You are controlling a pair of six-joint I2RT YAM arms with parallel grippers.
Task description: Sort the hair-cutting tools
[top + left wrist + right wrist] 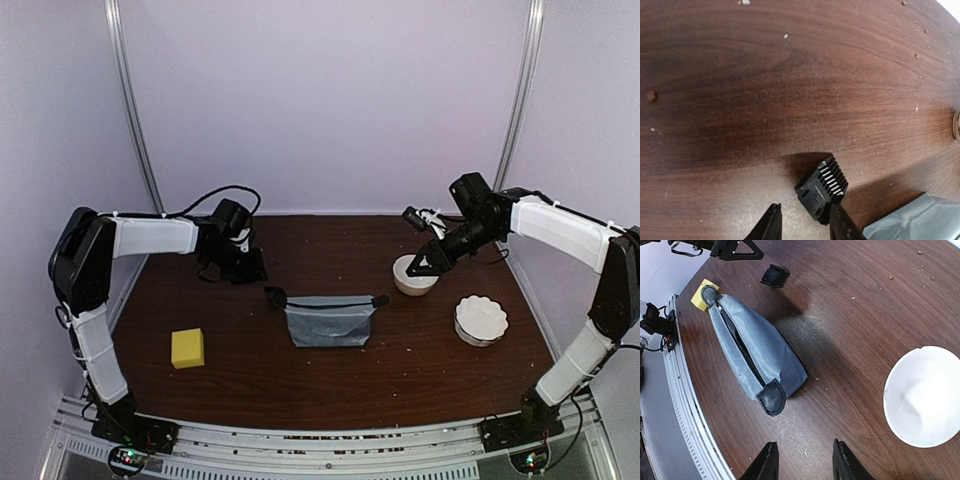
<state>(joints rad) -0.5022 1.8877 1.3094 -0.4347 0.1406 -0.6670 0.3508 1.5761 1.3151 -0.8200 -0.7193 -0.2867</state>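
Observation:
The tiny black attachment (821,187), a toothed clipper guard, lies on the wood table just left of the grey zip pouch (330,320). It also shows in the right wrist view (775,275). My left gripper (806,226) is open and low over it; the attachment sits just beyond the fingertips, nearer the right finger (842,226). My right gripper (805,462) is open and empty, held above the table between the pouch's black end tab (771,396) and a white bowl (925,395). The scissors, the comb and the clipper are out of view.
Two white bowls stand at the right, one (415,277) under my right gripper (418,266), one (481,320) nearer the front. A yellow sponge (188,348) lies front left. The pouch's zip is open along its top (737,340). Crumbs dot the far table.

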